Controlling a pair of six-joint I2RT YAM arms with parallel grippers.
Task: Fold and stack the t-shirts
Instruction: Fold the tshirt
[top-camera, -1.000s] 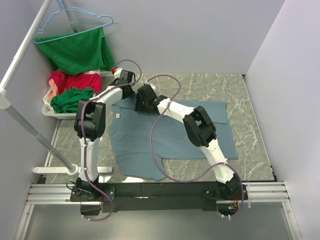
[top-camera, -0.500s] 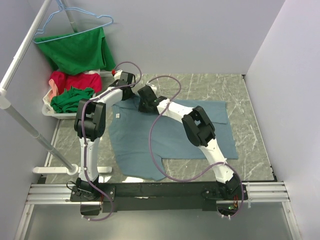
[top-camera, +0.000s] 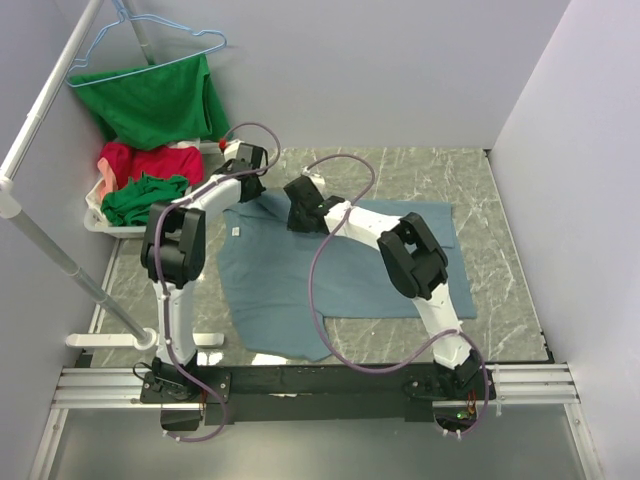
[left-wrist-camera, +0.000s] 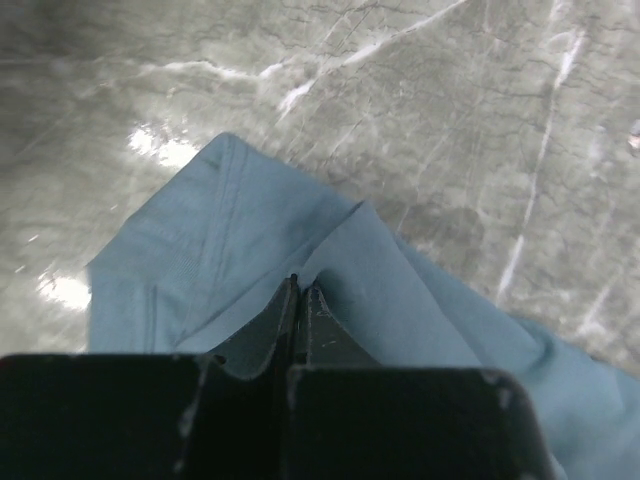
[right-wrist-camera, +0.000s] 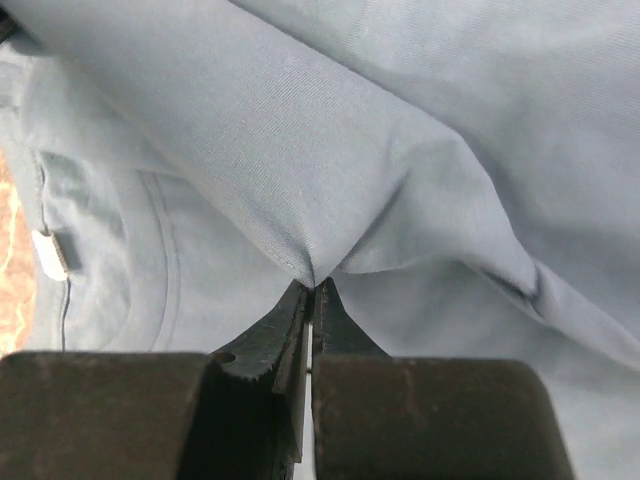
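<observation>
At the far left corner of the grey-blue t-shirt (top-camera: 350, 282), left gripper (left-wrist-camera: 298, 291) and right gripper (right-wrist-camera: 313, 290) each pinch cloth side by side. Its body stretches rightward and nearward across the table (top-camera: 505, 210).

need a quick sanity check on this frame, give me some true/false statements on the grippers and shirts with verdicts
1. The left gripper is shut on the grey-blue t-shirt. True.
2. The right gripper is open, clear of the cloth. False: it is shut, pinching a fold of the grey-blue t-shirt.
3. A green shirt hangs at the far left. True.
4. The red shirt lies spread flat on the table. False: it is bunched in the white basket at the left.
</observation>
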